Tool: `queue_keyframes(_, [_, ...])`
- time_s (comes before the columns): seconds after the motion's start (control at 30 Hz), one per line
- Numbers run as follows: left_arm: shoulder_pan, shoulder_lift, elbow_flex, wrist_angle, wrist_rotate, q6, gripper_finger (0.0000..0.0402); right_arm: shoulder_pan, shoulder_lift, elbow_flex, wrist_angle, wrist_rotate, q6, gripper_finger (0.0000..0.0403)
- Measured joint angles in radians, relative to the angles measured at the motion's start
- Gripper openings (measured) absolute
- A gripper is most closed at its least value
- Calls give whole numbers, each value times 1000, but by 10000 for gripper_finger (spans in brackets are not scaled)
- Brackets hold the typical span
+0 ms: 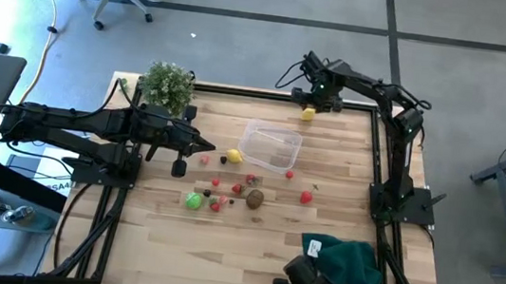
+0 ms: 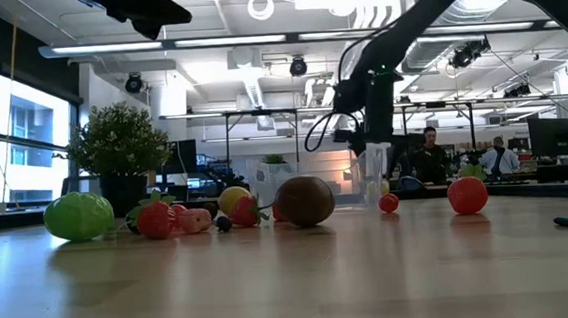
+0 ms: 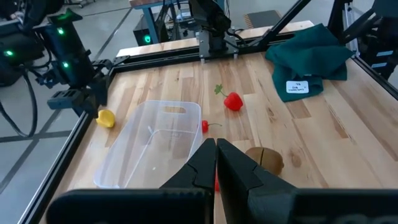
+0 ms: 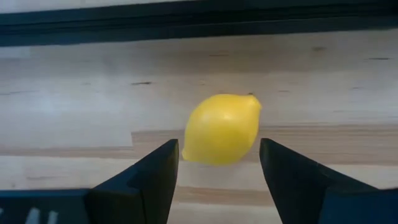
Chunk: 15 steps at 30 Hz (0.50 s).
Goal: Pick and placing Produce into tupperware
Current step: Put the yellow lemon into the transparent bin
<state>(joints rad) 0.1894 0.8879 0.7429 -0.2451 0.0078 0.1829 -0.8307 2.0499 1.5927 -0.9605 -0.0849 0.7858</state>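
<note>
Wooden boards make up the surface (image 1: 174, 248), and a yellow lemon (image 4: 222, 129) lies near its far edge, apart from the tub (image 1: 270, 147). Right in front of the right claw (image 4: 219, 163) sits that lemon, in line with the gap between its part-open fingers and lying crosswise to them. The left claw (image 3: 216, 163) is shut, holds nothing, and is much farther from the lemon.

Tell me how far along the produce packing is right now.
Nothing looks packed: the clear tupperware appears empty. In hand: the right gripper is open around a yellow lemon at the table's far edge, not gripping it. The left gripper waits shut near the tub. Left: the lemon, green piece, brown piece and scattered red pieces.
</note>
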Motion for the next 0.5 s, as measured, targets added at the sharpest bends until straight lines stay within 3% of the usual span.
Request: queue_keyframes(0.5, [0, 0, 0, 0, 0, 0, 5, 0, -2, -103, 141, -36, 27, 216])
